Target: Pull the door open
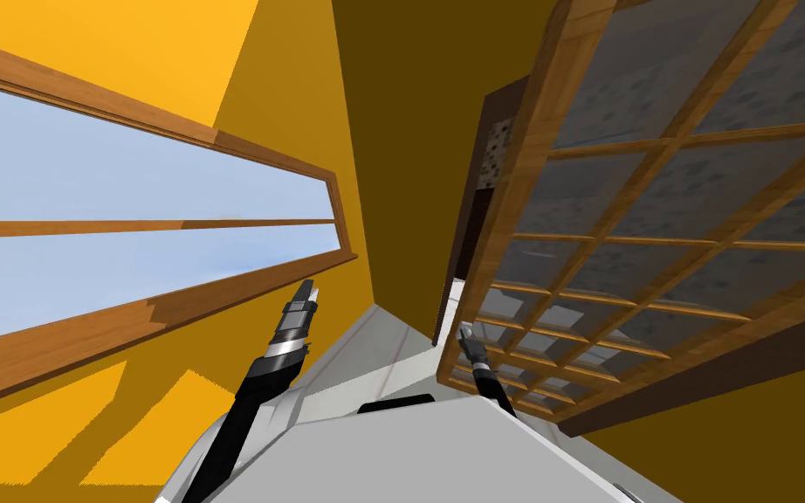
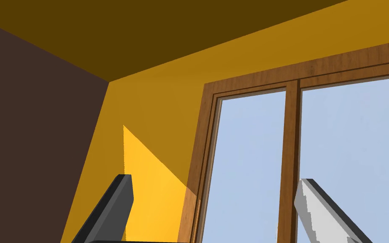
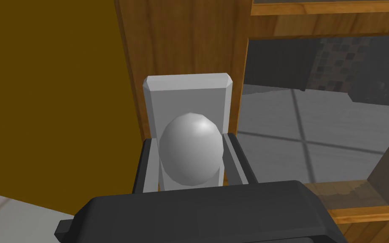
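Right gripper (image 3: 189,143) was clamped around the round grey knob (image 3: 190,154), which sat on a grey plate (image 3: 187,95) at the edge of the wooden door (image 3: 181,42), just beside the dark yellow wall (image 3: 41,84). Left gripper (image 2: 213,181) hung with its jaws spread wide, up near the window (image 2: 349,147).

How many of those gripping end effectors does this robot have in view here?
2. The left end effector stands open beside the window; the right end effector is shut on the grey knob at the edge of the glazed door.
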Tool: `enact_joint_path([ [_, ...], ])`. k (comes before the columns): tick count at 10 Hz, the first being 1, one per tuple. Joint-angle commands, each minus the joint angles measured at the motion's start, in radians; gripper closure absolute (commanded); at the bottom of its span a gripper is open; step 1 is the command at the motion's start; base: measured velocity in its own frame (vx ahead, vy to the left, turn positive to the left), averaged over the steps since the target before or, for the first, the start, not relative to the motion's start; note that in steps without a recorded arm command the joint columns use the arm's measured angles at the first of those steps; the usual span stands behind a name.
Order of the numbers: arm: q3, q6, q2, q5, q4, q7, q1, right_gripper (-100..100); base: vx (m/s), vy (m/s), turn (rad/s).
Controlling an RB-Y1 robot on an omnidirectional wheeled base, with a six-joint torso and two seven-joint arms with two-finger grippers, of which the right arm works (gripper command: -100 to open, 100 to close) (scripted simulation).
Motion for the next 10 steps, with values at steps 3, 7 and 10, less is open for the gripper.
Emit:
enact_joint_path([
  [3,0.036,-0.013,-0.024,0.018,-0.015,-0.036,0.021,100,-0.189,-0.027,0.082],
  [7,0.087,-0.050,-0.067,0.048,-0.040,-0.089,0.058,100,-0.258,-0.023,0.117],
  [10,0.106,-0.056,-0.080,0.058,-0.048,-0.106,0.074,100,-0.192,-0.036,0.082],
])
